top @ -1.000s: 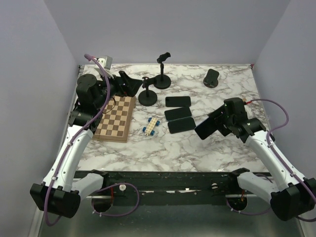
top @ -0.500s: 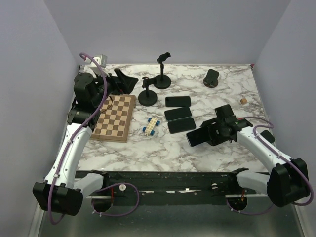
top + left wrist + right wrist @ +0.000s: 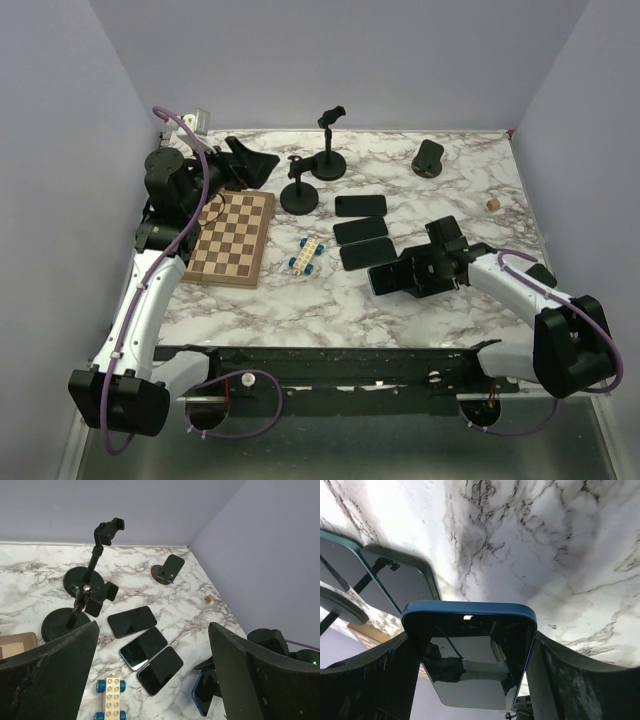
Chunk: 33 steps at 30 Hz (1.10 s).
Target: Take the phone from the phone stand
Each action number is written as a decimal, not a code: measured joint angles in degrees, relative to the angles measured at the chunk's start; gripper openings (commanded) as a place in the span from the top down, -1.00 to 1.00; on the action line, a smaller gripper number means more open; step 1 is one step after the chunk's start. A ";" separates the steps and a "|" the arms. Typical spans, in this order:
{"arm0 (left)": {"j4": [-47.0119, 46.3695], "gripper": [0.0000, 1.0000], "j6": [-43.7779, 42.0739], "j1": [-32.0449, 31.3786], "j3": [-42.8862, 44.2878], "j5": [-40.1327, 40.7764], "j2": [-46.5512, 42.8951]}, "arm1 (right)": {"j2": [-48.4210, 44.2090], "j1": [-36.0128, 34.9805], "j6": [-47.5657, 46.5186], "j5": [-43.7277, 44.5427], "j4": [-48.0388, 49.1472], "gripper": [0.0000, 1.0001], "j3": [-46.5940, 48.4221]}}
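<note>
clamping a blue-cased, black-screened phone [image 3: 384,279] in the right gripper [image 3: 412,274], low over the white marble table [image 3: 300,300] beside three flat dark phones [image 3: 361,229]; holding the left gripper [image 3: 252,165] released near a wooden chessboard [image 3: 233,240].

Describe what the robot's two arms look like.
The left arm and right arm have smooth white links, bulky black joint housings and black wrists. A purple cable loops along each. The fingers are broad and matte black. No markings are visible.
</note>
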<state>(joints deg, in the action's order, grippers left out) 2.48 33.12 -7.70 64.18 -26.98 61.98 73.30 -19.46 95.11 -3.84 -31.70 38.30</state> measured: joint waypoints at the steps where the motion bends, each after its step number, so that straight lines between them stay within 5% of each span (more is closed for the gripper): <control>1: -0.13 -0.97 0.42 0.11 -0.09 -0.33 0.02 | 0.00 -0.20 0.48 0.00 0.46 0.96 -0.02; 16: -1.09 -0.97 2.08 1.38 -0.24 -1.18 0.02 | 7.67 -3.91 4.35 -0.22 5.25 0.89 0.17; 33: -1.11 -0.97 2.73 2.19 -0.26 -2.21 0.02 | 11.45 -7.85 9.05 0.00 7.78 0.37 2.69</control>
<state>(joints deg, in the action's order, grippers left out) 1.37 35.86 -5.52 63.92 -29.19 62.00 84.75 -27.31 104.16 -3.84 -23.92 40.99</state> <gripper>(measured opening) 0.984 0.795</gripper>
